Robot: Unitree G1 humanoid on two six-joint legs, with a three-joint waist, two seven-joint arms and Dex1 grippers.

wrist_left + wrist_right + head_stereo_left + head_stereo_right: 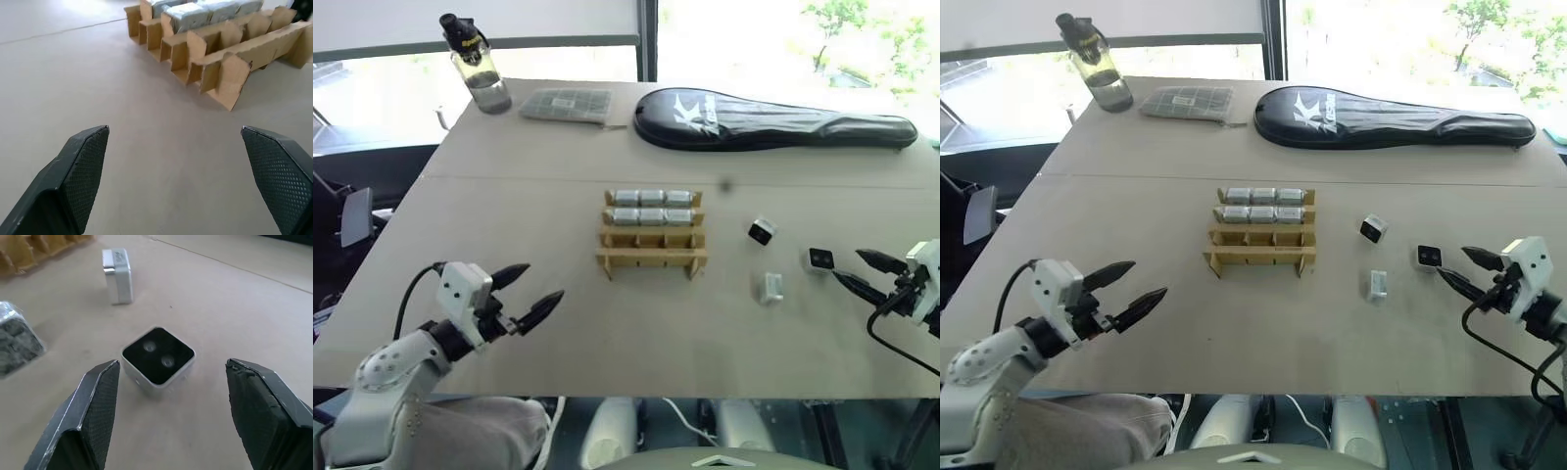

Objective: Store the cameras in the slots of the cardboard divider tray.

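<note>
Your left gripper (530,291) hung over bare desk (509,215) with its fingers spread wide, holding nothing. Your right gripper (864,272) had fingers apart and empty, flanking a camera (157,361) without touching. The cardboard divider tray (652,245) sat mid-desk, its far rows filled.

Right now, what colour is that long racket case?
Black with white lettering, best in the right eye view.

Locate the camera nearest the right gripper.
In the left eye view, the camera sits lens-up on the table's right side, just ahead of the open right gripper, with two more loose cameras to its left.
</note>
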